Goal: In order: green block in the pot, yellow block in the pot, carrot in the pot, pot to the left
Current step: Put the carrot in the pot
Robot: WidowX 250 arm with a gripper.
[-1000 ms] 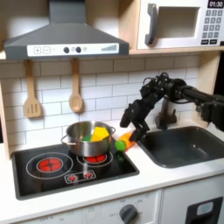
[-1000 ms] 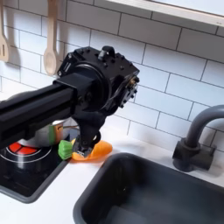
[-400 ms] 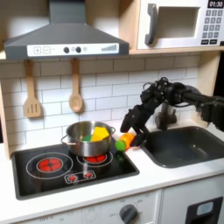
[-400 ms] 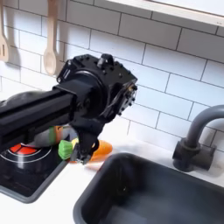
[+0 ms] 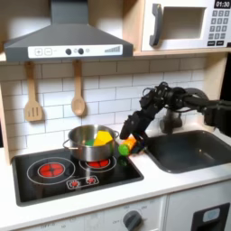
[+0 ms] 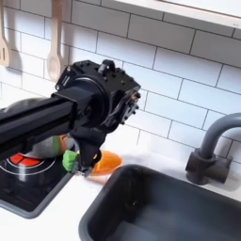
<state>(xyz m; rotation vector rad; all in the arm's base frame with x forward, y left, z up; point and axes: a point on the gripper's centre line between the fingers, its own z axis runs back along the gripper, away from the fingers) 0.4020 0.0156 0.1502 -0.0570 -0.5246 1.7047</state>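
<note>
- My tool [image 5: 133,137], at centre frame in the first exterior view, is clamped on the stubby orange toy carrot [image 6: 102,162].
- The shiny steel pot [image 5: 91,151] sits just left, holding green and yellow blocks.
- A loose grip could drop the carrot short, onto the counter.

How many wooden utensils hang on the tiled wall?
2: a slotted spatula at the first exterior view's left, and a spoon beside it, above the pot. Others could be hidden.

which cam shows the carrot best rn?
The second exterior view: the carrot is large, with its orange body and green end beside the sink, partly behind the gripper. In the first exterior view it is small.
</note>
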